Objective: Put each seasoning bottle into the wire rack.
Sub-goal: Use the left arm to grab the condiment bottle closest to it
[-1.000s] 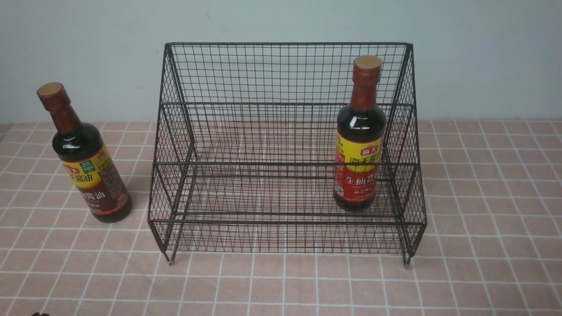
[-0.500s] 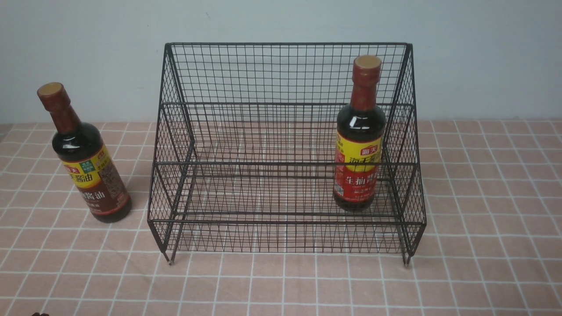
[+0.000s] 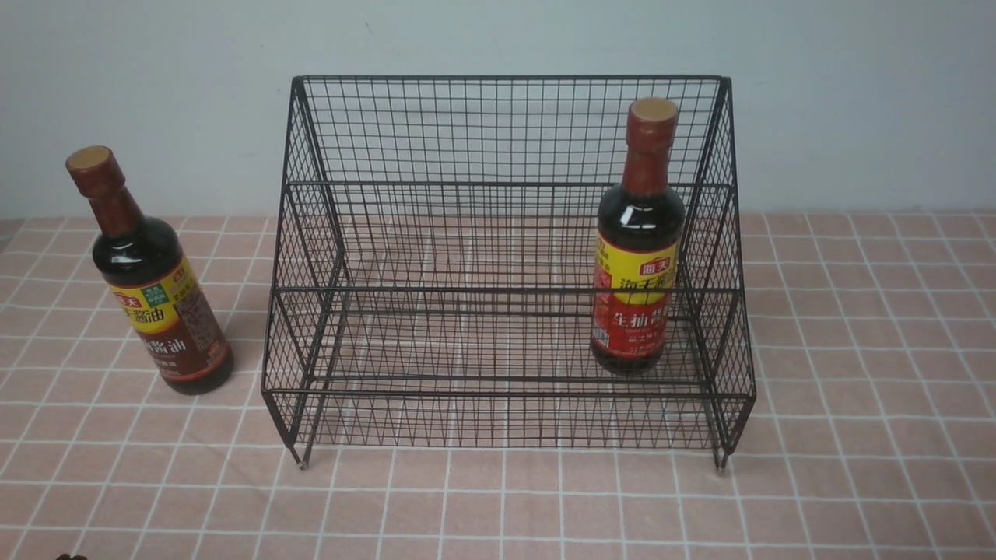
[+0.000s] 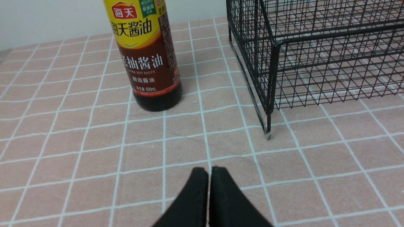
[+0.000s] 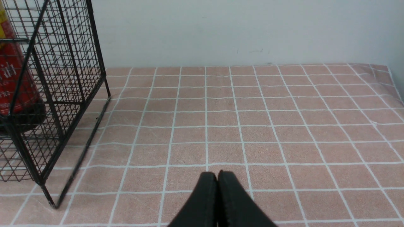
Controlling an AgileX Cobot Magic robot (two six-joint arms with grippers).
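The red-label soy-sauce bottle [image 3: 634,311] is standing inside the wire rack [image 3: 506,289], at its right end. The brown-label soy-sauce bottle [image 3: 167,319] is standing just left of the rack, apart from the clenched, empty left claw [image 4: 209,171]. The right claw [image 5: 217,176] is hanging clenched, empty, off the rack's right side.

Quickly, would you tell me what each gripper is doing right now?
Left gripper: closed, holding nothing.
Right gripper: closed, holding nothing.
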